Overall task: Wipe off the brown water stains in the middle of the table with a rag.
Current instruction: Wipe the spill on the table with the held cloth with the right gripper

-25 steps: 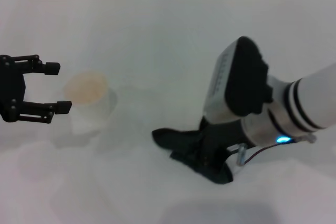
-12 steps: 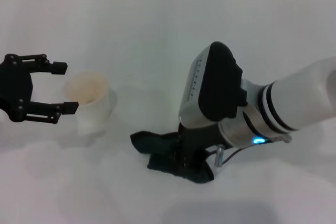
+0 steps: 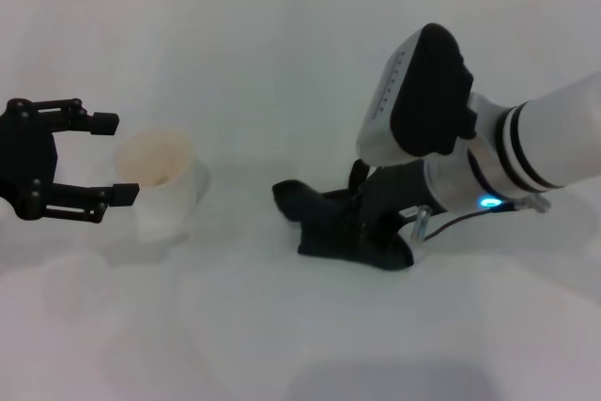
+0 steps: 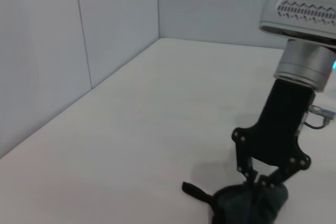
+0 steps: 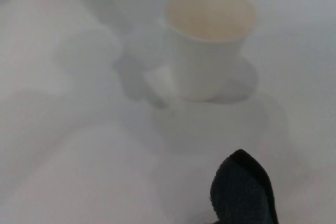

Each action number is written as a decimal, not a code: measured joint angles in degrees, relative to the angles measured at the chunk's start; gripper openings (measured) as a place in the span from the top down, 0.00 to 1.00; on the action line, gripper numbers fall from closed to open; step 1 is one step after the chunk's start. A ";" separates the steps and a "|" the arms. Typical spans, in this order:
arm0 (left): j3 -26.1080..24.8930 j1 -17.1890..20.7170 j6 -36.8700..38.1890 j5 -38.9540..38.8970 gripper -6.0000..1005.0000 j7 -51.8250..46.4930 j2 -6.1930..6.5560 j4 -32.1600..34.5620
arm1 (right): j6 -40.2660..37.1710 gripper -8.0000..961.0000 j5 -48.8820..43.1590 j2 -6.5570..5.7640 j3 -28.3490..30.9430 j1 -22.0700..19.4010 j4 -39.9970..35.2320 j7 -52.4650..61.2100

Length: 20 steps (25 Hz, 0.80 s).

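The dark rag (image 3: 324, 218) lies bunched on the white table (image 3: 282, 82), right of centre. My right gripper (image 3: 377, 224) is down on the rag with its fingers closed into the cloth. The left wrist view shows the same gripper (image 4: 262, 181) pinching the rag (image 4: 244, 205) against the tabletop. A corner of the rag (image 5: 242, 192) shows in the right wrist view. No brown stain shows in any view; it is hidden or out of view. My left gripper (image 3: 114, 158) is open and empty at the left, just beside the cup.
A pale translucent cup (image 3: 161, 182) with an orange-tinted inside stands upright left of centre, also in the right wrist view (image 5: 209, 40). A grey wall (image 4: 79, 40) runs along the table's far edge.
My right gripper swept the rag left, then back right and a little farther from me. The left gripper shifted slightly toward the cup and then held still.
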 joint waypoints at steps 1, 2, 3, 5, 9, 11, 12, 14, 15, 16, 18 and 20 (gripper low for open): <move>0.00 0.00 -0.03 0.03 0.12 0.01 0.00 0.00 | 0.02 0.92 -0.38 -0.04 0.46 -0.04 0.17 0.00; 0.01 0.00 -0.08 0.09 0.12 0.02 0.00 0.00 | 0.04 0.92 -0.74 -0.08 0.87 -0.09 0.32 -0.01; 0.01 0.00 -0.10 0.13 0.12 0.00 -0.01 0.00 | 0.04 0.92 -1.26 -0.10 1.36 -0.21 0.44 0.00; 0.03 0.00 -0.14 0.16 0.12 -0.12 -0.04 0.00 | 0.06 0.92 -2.50 -0.13 2.61 -0.60 0.53 0.10; 0.03 0.05 -0.18 0.16 0.12 -0.31 -0.21 0.00 | 0.12 0.92 -3.09 -0.13 4.55 -1.58 0.23 0.07; 0.03 0.08 -0.18 0.16 0.12 -0.33 -0.37 0.00 | 0.10 0.92 -3.02 -0.12 4.73 -2.10 -0.14 0.02; 0.03 0.08 -0.18 0.16 0.12 -0.33 -0.44 0.00 | 0.08 0.92 -2.95 -0.11 4.59 -2.28 -0.32 0.01; 0.03 0.04 -0.18 0.16 0.12 -0.30 -0.56 0.00 | -0.06 0.92 -2.74 0.04 3.62 -2.55 -0.75 0.07; 0.03 0.01 -0.17 0.16 0.12 -0.28 -0.60 0.00 | -0.10 0.92 -2.63 0.05 2.83 -2.66 -1.07 0.17; 0.03 -0.04 -0.18 0.14 0.12 -0.23 -0.62 0.00 | -0.12 0.92 -2.46 0.17 2.06 -2.75 -1.30 0.26; 0.03 -0.10 -0.18 0.11 0.12 -0.09 -0.67 0.00 | -0.07 0.92 -1.65 0.25 -0.12 -2.79 -1.94 0.42; 0.03 -0.18 -0.20 0.11 0.12 0.00 -0.68 0.00 | -0.07 0.92 -0.53 0.30 -1.36 -2.79 -2.46 0.42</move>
